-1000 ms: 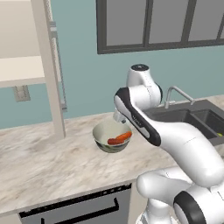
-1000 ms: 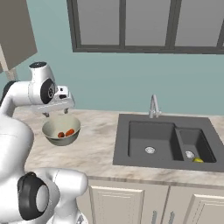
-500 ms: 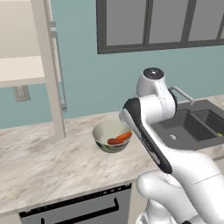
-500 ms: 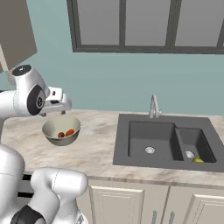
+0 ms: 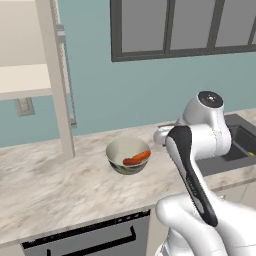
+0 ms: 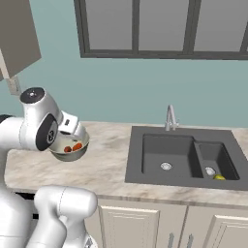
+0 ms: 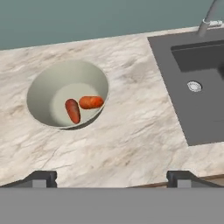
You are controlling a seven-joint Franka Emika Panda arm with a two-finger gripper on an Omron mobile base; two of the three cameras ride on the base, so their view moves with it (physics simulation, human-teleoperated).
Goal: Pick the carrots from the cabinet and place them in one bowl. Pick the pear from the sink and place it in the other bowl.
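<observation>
- Carrots (image 7: 82, 106) lie together in the cream-interior bowl (image 7: 41, 89) on the marble counter (image 7: 131, 131), one upright-ish in the hand view, the other across its top end, touching or nearly so.
- Gripper (image 7: 112, 177) hangs above the counter between bowl and sink (image 7: 201, 118), jaws spread wide, nothing between them.
- Against the frames a second ago, the arm has swung away from the bowl toward the sink side; in the left base view its elbow now stands further right of the bowl (image 5: 120, 150).
- Bowl and carrots (image 5: 136, 159) have kept their place.
- Pear (image 6: 219, 177) sits in the small right basin of the sink (image 6: 155, 167), just beside its drain, unmoved.
- Faucet (image 6: 170, 117) stands behind the basins.
</observation>
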